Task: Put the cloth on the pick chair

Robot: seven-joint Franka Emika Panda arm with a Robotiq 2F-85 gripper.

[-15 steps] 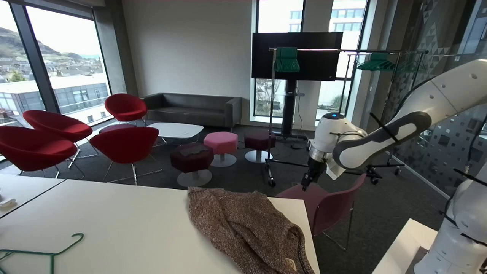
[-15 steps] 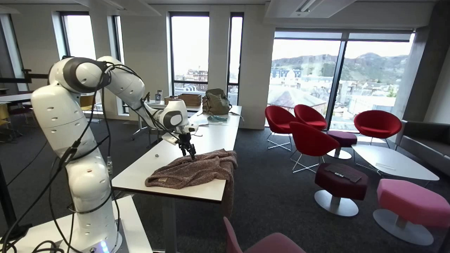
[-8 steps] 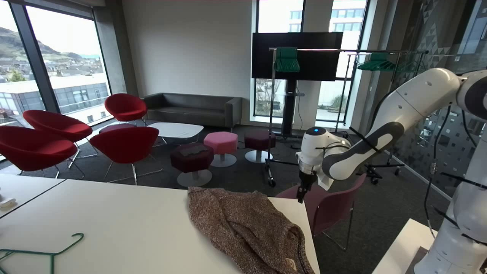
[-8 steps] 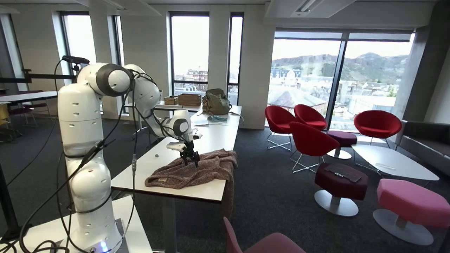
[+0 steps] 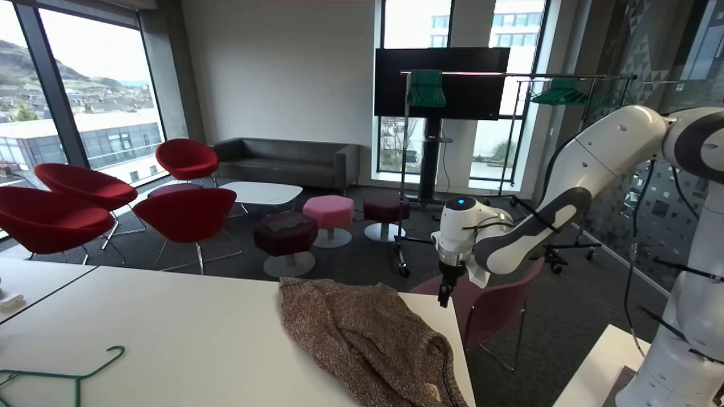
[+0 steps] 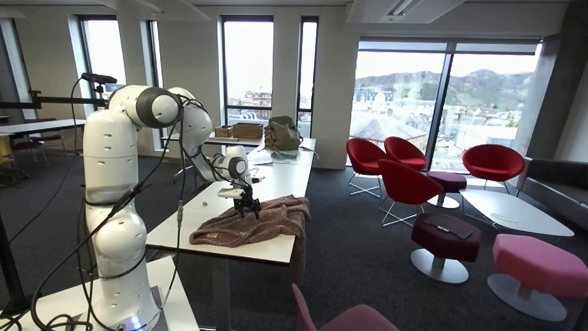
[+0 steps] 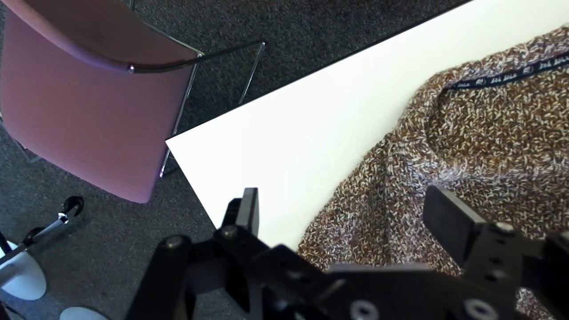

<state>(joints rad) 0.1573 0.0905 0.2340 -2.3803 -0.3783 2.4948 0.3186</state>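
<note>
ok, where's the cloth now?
In an exterior view, the brown cloth lies on the near end of the white table, partly hanging over its right edge. In the wrist view it is at right, the pink chair at left.

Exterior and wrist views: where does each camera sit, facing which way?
Exterior view: higher than the table, looking across it at the sofa; arm at picture right.
Exterior view: near the pink chair, looking along the table; arm and base at picture left.
Wrist view: on the arm, facing down at the cloth; open gripper shows.
Both exterior views share the cloth, gripper and red chairs.
</note>
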